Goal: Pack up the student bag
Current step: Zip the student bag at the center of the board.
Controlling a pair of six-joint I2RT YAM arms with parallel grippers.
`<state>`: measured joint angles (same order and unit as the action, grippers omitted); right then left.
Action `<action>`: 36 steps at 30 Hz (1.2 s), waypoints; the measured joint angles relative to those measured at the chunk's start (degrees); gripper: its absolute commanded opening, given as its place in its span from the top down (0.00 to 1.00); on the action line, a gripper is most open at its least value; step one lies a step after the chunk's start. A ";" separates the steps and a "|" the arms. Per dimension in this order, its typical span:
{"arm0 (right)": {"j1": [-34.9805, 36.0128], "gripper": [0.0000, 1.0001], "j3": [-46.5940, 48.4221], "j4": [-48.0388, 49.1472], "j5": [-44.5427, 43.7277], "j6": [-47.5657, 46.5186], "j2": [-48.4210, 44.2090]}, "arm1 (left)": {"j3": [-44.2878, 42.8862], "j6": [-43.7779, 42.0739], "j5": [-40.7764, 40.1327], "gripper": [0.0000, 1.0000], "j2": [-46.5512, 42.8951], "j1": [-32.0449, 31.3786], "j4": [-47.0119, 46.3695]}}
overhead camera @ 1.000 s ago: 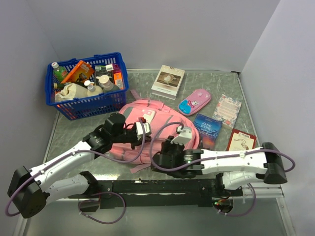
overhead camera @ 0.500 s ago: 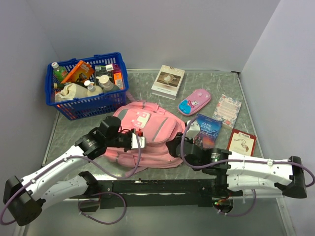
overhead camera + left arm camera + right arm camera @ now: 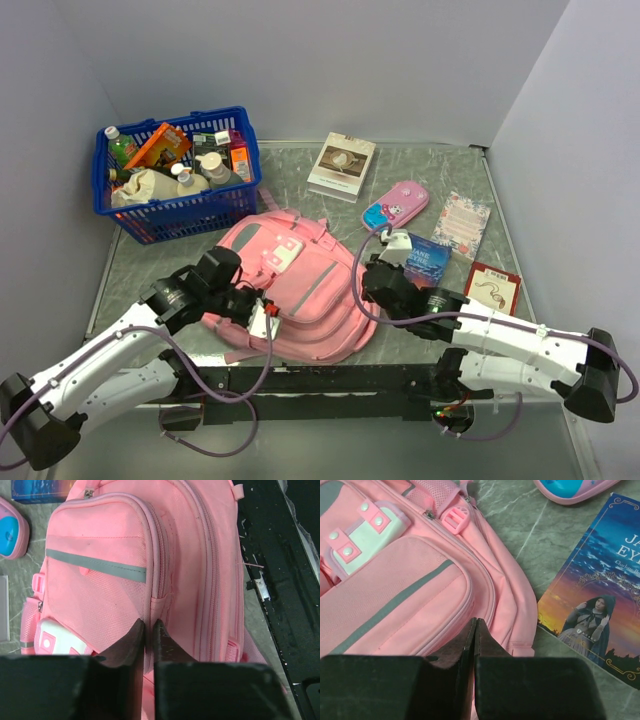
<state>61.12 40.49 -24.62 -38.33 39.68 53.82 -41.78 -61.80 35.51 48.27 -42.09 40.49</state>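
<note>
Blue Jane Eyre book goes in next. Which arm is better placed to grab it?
Right. The right gripper hangs at the student bag's edge beside the book; the left gripper is over the bag's opposite side, the bag lying between.

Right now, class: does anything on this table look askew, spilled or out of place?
Only the pink backpack: it lies flat at a slant, visible zips closed, one edge at the black rail. Nothing looks spilled.
</note>
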 measured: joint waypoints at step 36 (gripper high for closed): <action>1.01 0.38 -13.60 1.42 10.93 -2.47 -21.24 | -14.43 53.48 -23.80 0.48 25.66 -21.66 -16.11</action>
<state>62.13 26.89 -23.20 -27.40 37.21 32.58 -56.21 -8.32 11.70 73.93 -63.75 24.38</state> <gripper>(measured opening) 0.619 0.447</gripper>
